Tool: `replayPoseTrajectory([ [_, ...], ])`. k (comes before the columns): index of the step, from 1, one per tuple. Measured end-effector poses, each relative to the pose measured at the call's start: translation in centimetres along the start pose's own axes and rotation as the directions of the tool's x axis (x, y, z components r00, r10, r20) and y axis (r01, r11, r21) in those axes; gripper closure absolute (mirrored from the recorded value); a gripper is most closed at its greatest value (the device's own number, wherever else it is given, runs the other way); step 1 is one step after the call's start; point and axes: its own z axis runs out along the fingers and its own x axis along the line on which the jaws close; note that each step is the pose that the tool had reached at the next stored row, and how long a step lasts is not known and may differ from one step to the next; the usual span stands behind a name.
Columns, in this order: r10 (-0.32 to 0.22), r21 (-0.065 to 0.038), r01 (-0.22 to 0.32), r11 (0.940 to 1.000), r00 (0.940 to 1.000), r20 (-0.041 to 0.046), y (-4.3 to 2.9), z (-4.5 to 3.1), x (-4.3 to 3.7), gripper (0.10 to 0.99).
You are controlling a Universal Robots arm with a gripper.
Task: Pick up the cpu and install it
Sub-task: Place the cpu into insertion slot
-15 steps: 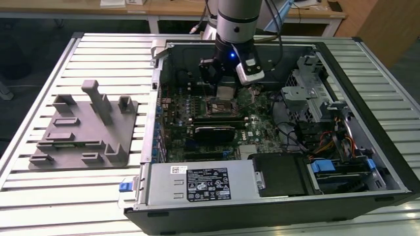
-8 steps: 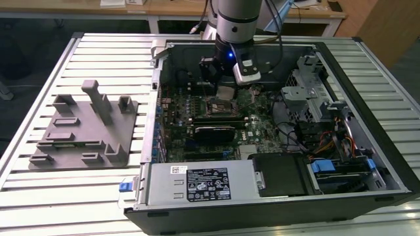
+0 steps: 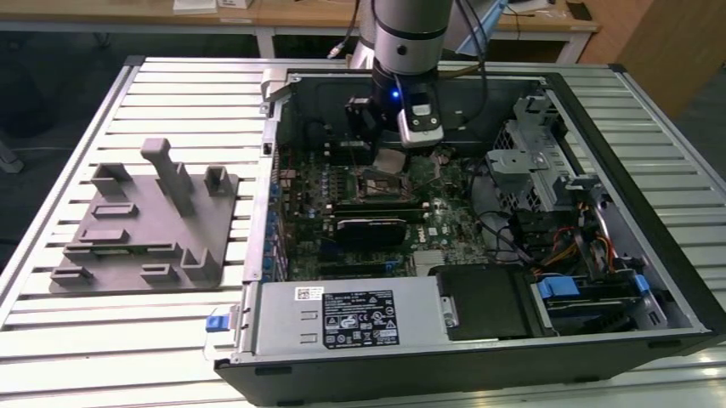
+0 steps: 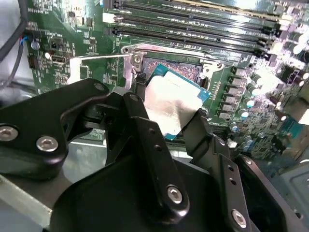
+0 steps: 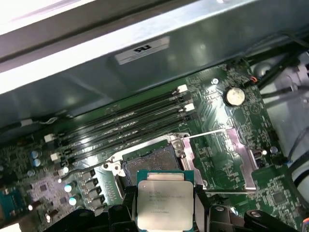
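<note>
The cpu (image 4: 173, 104) is a thin square chip with a pale silver top and a teal edge. My gripper (image 4: 169, 108) is shut on it, one black finger (image 4: 140, 104) on each side. In the first wrist view the cpu (image 5: 165, 199) hangs tilted just above the open socket (image 5: 153, 161) on the green motherboard (image 5: 217, 121). The exterior view has the gripper (image 3: 392, 157) and cpu (image 3: 390, 161) inside the open computer case (image 3: 635, 280), a little above the socket (image 3: 376, 181).
Dark memory slots (image 5: 120, 128) run beside the socket, and the raised metal socket frame (image 5: 239, 152) lies to its side. A grey plastic fixture (image 3: 153, 225) with upright posts stands on the slatted table at the exterior view's left. Drive cages and cables (image 3: 556, 195) crowd the case's right.
</note>
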Motion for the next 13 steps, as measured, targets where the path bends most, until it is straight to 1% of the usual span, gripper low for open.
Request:
replayPoseTrajectory([
  [4,0.050,0.000,-0.050,0.9988,0.9988,0.0016,0.00,0.00,0.00,0.533],
  [5,0.080,-0.001,-0.080,0.9968,0.9968,0.0026,0.00,0.00,0.00,0.533],
  [9,0.121,-0.001,-0.121,0.9926,0.9926,0.0039,0.00,0.00,0.00,0.533],
  [13,0.164,-0.001,-0.164,0.9864,0.9864,0.0053,0.00,0.01,0.00,0.533],
])
